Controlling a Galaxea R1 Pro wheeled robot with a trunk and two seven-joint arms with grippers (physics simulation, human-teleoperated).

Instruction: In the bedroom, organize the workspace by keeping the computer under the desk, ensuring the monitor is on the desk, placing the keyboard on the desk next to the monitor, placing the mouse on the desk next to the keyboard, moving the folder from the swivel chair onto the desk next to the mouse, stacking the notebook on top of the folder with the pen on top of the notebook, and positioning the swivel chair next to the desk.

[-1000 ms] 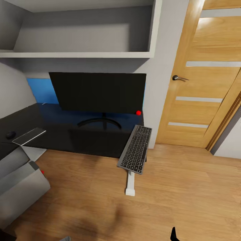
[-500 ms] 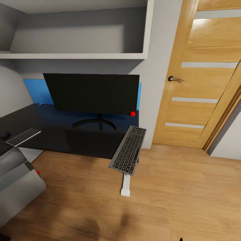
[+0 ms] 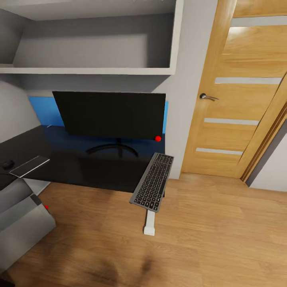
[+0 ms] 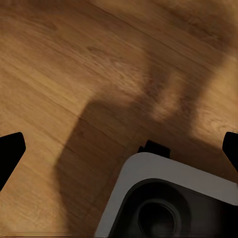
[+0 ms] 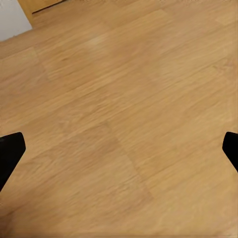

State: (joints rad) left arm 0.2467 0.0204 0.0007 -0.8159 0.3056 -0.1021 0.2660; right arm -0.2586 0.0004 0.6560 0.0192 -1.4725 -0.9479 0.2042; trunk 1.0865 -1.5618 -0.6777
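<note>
The black tabletop (image 3: 79, 169) carries the monitor (image 3: 109, 113) at its back (upright on its stand). The keyboard (image 3: 153, 182) overhangs the tabletop's right front corner. Left pincer (image 4: 119, 148) and right pincer (image 5: 119, 148) gape wide, both empty, over wooden floor (image 5: 124, 99).

My black worktop (image 3: 99, 171) carries the monitor (image 3: 109, 113) upright on its thin stand near the back. The keyboard (image 3: 153, 182) lies at the right end, its near half jutting past the front edge. At the left end rest a thin grey notebook (image 3: 30, 166) and a small dark mouse (image 3: 7, 163).
</note>
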